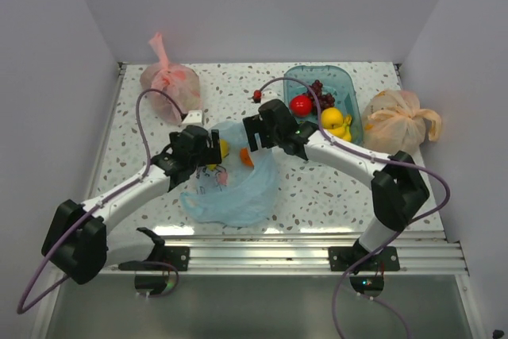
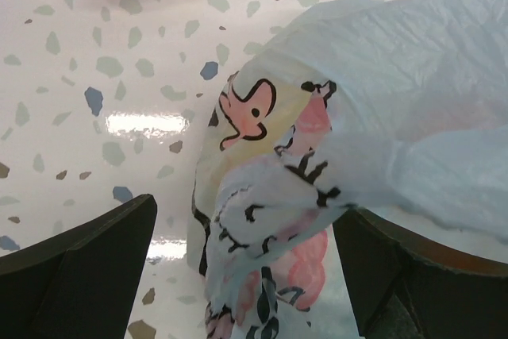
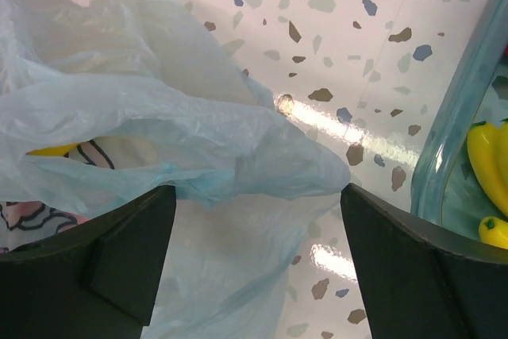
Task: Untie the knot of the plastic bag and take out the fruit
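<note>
Speckled tabletop (image 1: 317, 188) carries the plastic bag (image 1: 230, 192) at the middle of the top view: thin, pale blue, crumpled flat, with pink-and-black cartoon print on one fold. A yellow fruit (image 1: 223, 148) and an orange fruit (image 1: 248, 157) show at its upper edge. The left gripper (image 2: 246, 220) stands spread around the printed fold; the right gripper (image 3: 258, 192) is likewise spread, film bunched between its fingers. Upper right, a teal basket (image 1: 317, 70) holds more fruit.

White arms (image 1: 127, 190), black joints (image 1: 76, 240), purple cables (image 1: 141, 121).
</note>
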